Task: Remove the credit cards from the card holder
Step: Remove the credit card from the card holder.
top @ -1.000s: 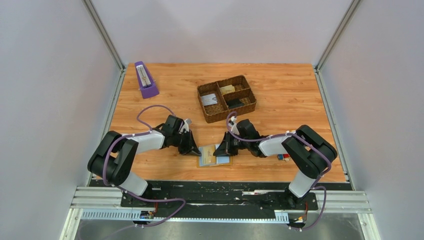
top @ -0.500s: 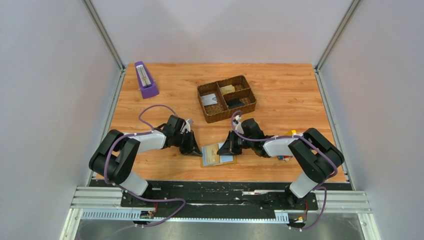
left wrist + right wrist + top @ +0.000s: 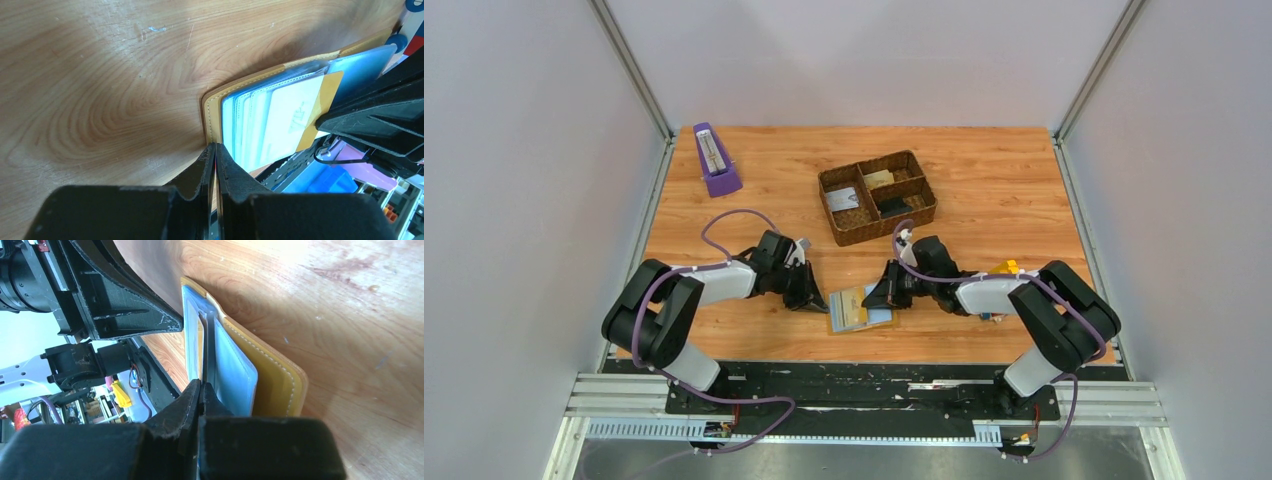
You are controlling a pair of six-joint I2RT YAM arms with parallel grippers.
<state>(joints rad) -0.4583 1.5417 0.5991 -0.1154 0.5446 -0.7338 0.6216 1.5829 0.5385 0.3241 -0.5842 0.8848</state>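
Card holder (image 3: 861,310): your left gripper (image 3: 215,148) is holding shut fingers at mustard cover edge; right gripper (image 3: 201,385) is pinching inner leaf, fingers together, likely for card extraction.

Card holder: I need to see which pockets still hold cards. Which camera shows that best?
Left wrist: the card holder lies open, pockets and cards facing the lens. Right wrist sees it edge-on, sleeves stacked over the yellow cover. Top external shows it small and without pocket detail.

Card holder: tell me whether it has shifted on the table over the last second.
Yes. The card holder has slid slightly to the right, judged against the woven tray behind it.
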